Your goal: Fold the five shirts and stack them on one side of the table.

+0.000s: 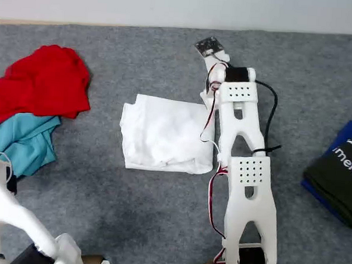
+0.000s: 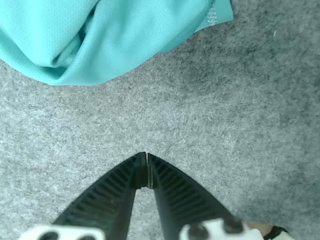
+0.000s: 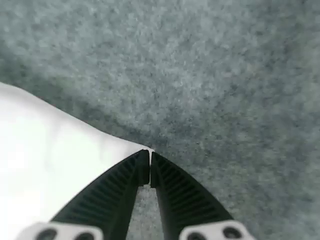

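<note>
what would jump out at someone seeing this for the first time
A folded white shirt lies mid-table on the grey mat, with the right gripper shut at its far corner. A crumpled bright red shirt sits at the left edge over a teal shirt, and a dark folded stack at the right edge.

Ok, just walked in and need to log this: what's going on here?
It's a shirt-folding job. The right gripper is shut at a corner of the white shirt in the middle; the left gripper is shut over bare table near the teal shirt, which lies crumpled with the red shirt. A dark shirt and a blue shirt sit stacked at the other side.
</note>
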